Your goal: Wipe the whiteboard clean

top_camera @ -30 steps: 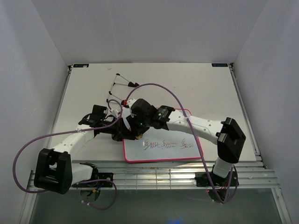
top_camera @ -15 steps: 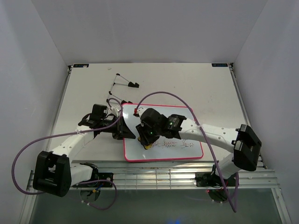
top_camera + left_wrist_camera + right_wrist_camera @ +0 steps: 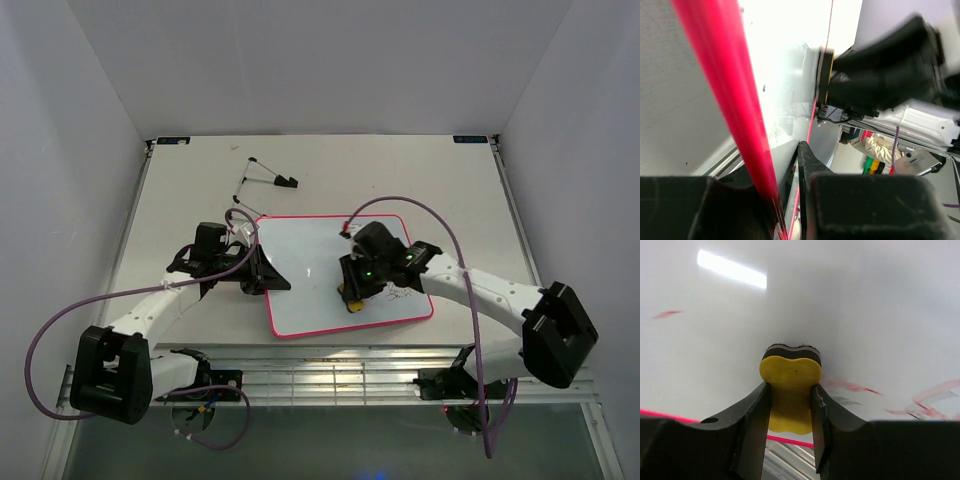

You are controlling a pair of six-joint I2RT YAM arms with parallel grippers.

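The whiteboard (image 3: 315, 265) is tilted, its left edge held up off the table, white with a thin pink-red border and slightly skewed. A short patch of dark writing (image 3: 405, 293) shows near its lower right. My left gripper (image 3: 266, 282) is shut on the board's left edge; in the left wrist view the pink edge (image 3: 722, 85) runs down between my fingers (image 3: 809, 170). My right gripper (image 3: 352, 298) is shut on a yellow sponge eraser (image 3: 790, 371) and presses its dark felt face on the board (image 3: 850, 295). Faint red streaks (image 3: 852, 386) lie just right of the eraser.
A thin wire piece with a black end (image 3: 270, 176) lies on the table behind the board. A slatted metal strip (image 3: 330, 375) runs along the near table edge. White walls enclose the table on three sides.
My right gripper has swept the eraser rightward along the lower row of writing, and the left part of that row is gone. The board has turned a little. My left gripper keeps its hold.
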